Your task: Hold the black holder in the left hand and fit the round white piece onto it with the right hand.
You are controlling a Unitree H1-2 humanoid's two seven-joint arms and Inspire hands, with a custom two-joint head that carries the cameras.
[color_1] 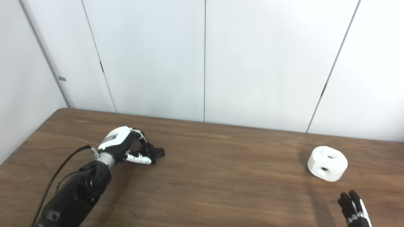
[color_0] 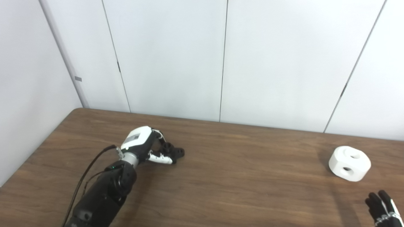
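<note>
Nearest to us, at the bottom right corner, we see the dark fingers and part of the white-edged back of the right robot hand (color_0: 383, 208); the rest is cut off by the picture's edge. The visible fingers point up and stand a little apart with nothing between them, but we cannot tell how the whole hand is set. It hovers near the round white piece (color_0: 349, 163), not touching it.

That white piece lies on the brown wooden tabletop (color_0: 240, 176) at the right side, a thick rounded block with one hole on top and another in its facing side.

On the left, our left arm (color_0: 101, 195) reaches in from the bottom edge, a cable running along it. The left robot hand (color_0: 143, 146) rests low on the tabletop, fingers curled around the black holder (color_0: 173, 153). Only the holder's knobbly dark end sticks out past the fingertips; its shape is hard to make out, and we cannot say whether it is lifted.

Farthest back stands a wall of pale panels (color_0: 170, 56).
</note>
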